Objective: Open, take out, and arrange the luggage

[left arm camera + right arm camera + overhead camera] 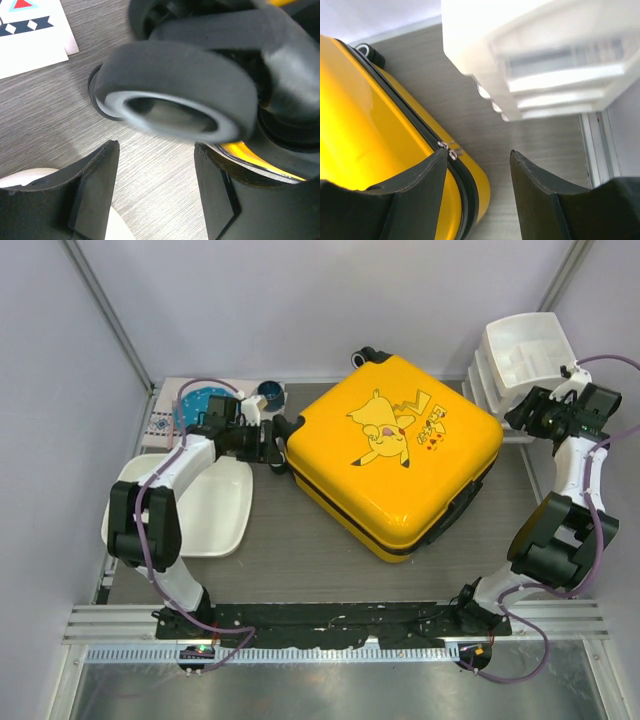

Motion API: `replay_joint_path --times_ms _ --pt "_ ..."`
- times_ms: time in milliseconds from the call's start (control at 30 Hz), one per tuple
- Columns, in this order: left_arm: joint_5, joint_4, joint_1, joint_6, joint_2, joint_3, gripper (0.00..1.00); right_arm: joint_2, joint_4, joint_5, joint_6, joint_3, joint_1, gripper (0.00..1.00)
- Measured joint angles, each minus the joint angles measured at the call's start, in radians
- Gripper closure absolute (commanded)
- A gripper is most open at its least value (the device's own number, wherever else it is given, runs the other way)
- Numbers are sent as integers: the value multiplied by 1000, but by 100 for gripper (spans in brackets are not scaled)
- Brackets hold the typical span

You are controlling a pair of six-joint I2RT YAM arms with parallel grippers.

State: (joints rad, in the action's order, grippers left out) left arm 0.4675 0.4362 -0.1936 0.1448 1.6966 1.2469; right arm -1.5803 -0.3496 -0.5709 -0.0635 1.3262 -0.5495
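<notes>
The luggage (pixel 395 455) is laid flat and closed at the centre of the table (pixel 300 550). The left pincer (pixel 156 150) is held open, empty, just beside a black wheel (pixel 175 95) at the luggage's left corner. The right pincer (pixel 477 154) is spread open, empty, near its far right edge, beside the drawer unit (pixel 545 55).
</notes>
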Motion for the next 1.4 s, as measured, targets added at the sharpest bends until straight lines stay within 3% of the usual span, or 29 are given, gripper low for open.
replay_joint_path --times_ms 233,533,900,1067,1233,1400 --pt "42 46 19 2 -64 -21 29 -32 155 24 14 -33 85 43" --pt "64 106 82 77 -196 -71 30 -41 297 38 -44 -66 150 59" --pt "78 150 17 91 -98 -63 34 350 101 -129 -311 -280 180 67" --pt "88 154 -65 87 21 42 33 428 -39 -209 -346 -293 143 64" --pt "92 138 -60 86 12 33 29 311 -174 -246 -230 -152 31 64" --pt "94 132 -43 81 -47 -23 28 137 -93 -131 -89 -44 0 68"
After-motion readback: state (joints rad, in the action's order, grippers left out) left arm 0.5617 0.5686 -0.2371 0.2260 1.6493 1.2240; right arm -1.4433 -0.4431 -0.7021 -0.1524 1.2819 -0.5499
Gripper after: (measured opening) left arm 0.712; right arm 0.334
